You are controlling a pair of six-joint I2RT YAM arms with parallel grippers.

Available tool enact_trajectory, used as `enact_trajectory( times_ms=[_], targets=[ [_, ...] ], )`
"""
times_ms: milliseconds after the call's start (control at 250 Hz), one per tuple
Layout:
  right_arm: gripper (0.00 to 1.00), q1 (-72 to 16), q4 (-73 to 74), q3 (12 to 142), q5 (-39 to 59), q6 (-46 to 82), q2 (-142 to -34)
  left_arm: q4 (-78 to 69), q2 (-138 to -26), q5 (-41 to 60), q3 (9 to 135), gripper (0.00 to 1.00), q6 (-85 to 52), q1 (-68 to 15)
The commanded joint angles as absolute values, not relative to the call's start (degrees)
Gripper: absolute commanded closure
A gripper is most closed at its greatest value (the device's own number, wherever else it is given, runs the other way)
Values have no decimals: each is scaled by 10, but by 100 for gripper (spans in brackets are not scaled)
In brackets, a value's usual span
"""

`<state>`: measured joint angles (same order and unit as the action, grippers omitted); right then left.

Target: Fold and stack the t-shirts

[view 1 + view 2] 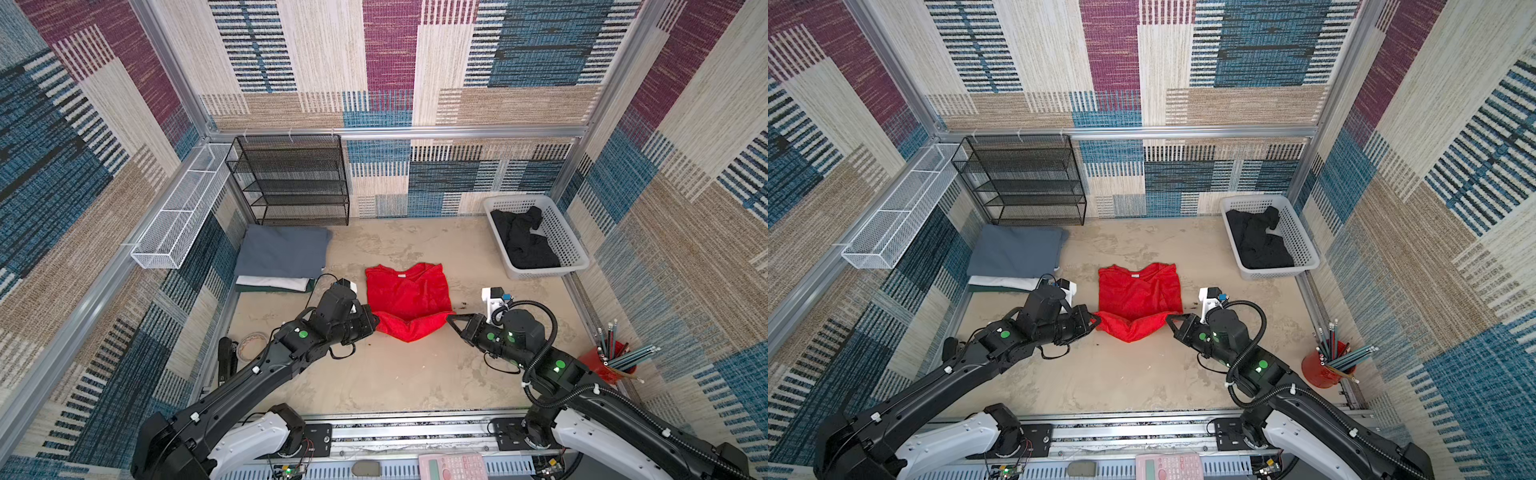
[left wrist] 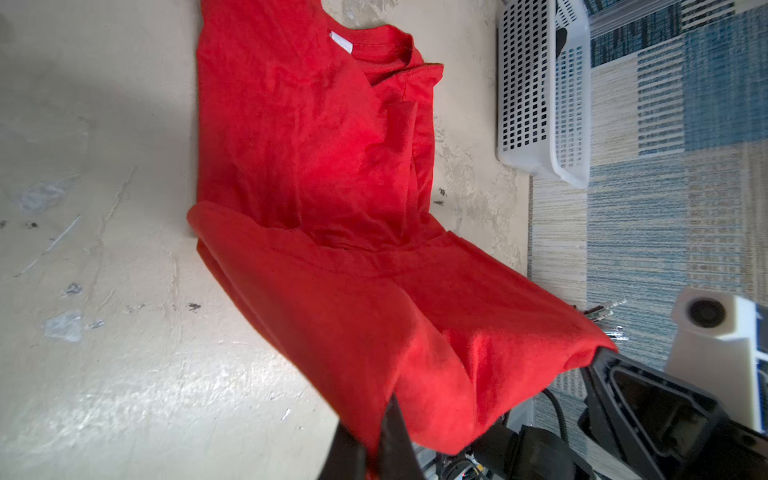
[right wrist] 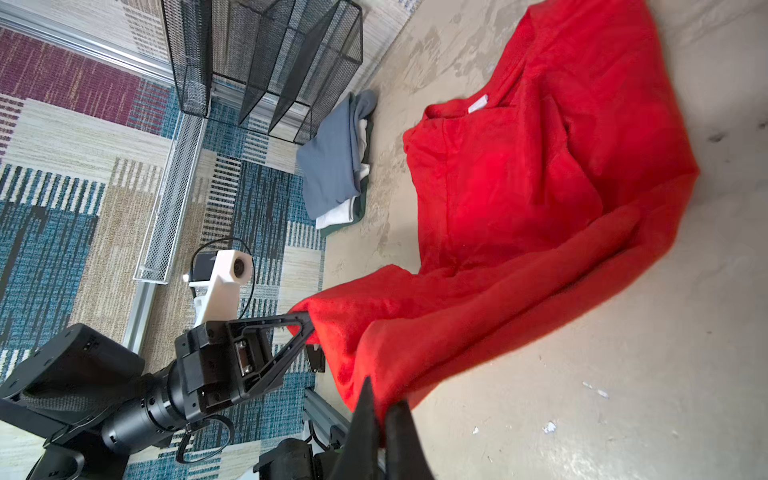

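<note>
Two hem corners of the red t-shirt (image 1: 407, 291), at the middle of the bench (image 1: 374, 382), are pinched: one by the left claw (image 1: 377, 323), one by the right claw (image 1: 450, 318). Carry both evenly toward the collar (image 1: 401, 275), hem taut, so the fold lands square

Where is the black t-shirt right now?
In both top views the black t-shirt lies crumpled inside the white basket at the far right corner of the table, beyond the red t-shirt.

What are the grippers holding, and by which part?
Both hold the red t-shirt: the left gripper and right gripper each pinch one corner of its raised bottom edge.
</note>
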<state>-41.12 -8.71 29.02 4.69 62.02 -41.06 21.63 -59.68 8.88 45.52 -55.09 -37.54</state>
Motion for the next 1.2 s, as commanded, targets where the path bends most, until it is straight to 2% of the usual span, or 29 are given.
enact_trajectory(
  times_ms=[0, 480, 884, 1196],
  targets=[
    [100, -411, -79, 305, 27, 605, -429, 178, -599, 124, 455, 100, -542, -364],
    [100, -401, -58, 374, -31, 565, -519, 137, -663, 199, 473, 100, -538, -299],
    [100, -325, -16, 424, 37, 528, -614, 94, -766, 262, 534, 100, -528, -258],
    [100, -293, -1, 478, 39, 477, -704, 79, -806, 279, 559, 100, -524, -230]
  ],
)
